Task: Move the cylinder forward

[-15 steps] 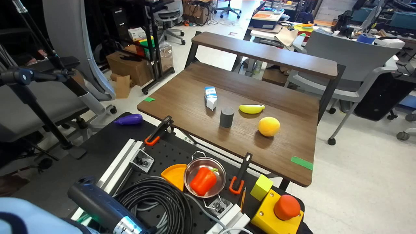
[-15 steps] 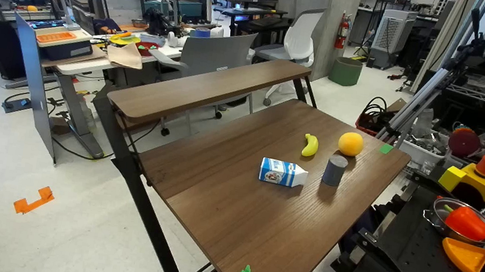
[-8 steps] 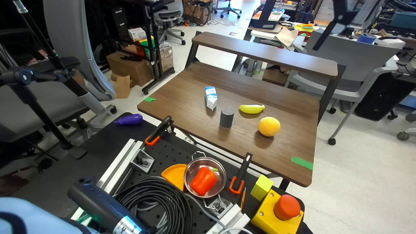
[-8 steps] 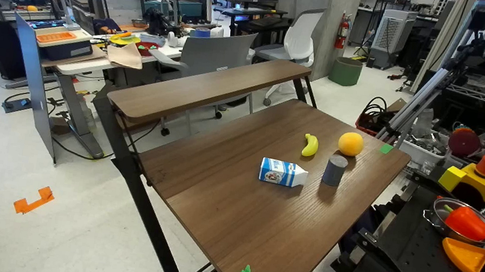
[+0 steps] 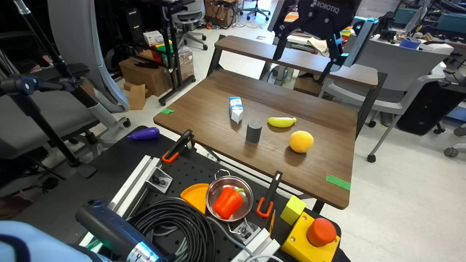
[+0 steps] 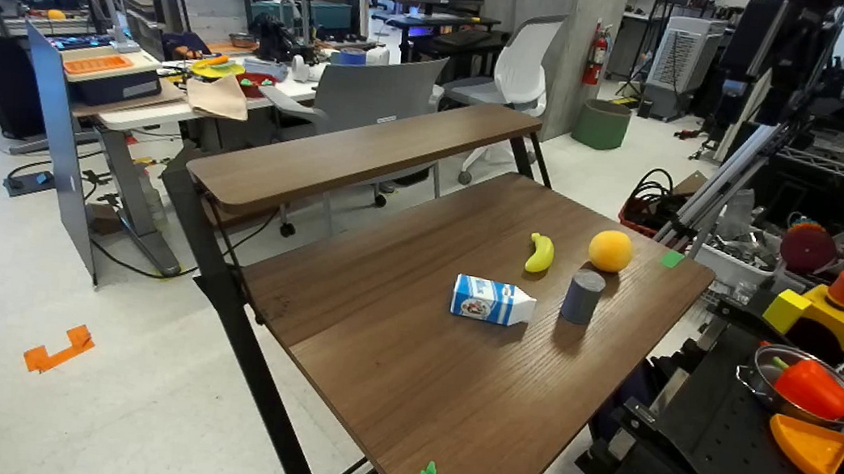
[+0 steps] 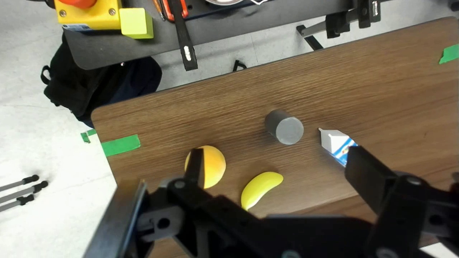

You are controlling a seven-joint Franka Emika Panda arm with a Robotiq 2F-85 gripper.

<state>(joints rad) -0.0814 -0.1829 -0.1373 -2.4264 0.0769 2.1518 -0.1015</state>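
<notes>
The cylinder, short and dark grey with a lighter grey top, stands upright on the brown table in both exterior views (image 5: 253,131) (image 6: 582,297). In the wrist view the cylinder (image 7: 285,127) lies beyond the fingertips, a little right of the middle. My gripper (image 5: 300,66) hangs high above the far part of the table, well apart from the cylinder. In the wrist view my gripper (image 7: 274,157) has its fingers wide apart with nothing held between them. Its left finger covers part of the ball and its right finger part of the carton.
A yellow banana (image 5: 282,122), a yellow-orange ball (image 5: 301,141) and a blue-white carton (image 5: 236,109) lie around the cylinder. A raised shelf (image 5: 298,60) runs along the table's far edge. A black bench (image 7: 233,25) with a pan (image 5: 211,211) and clamps stands beside the near edge.
My gripper has come into view from above, first at the top edge of the exterior views and now lower, over the table's far side. The objects on the table have not moved.
</notes>
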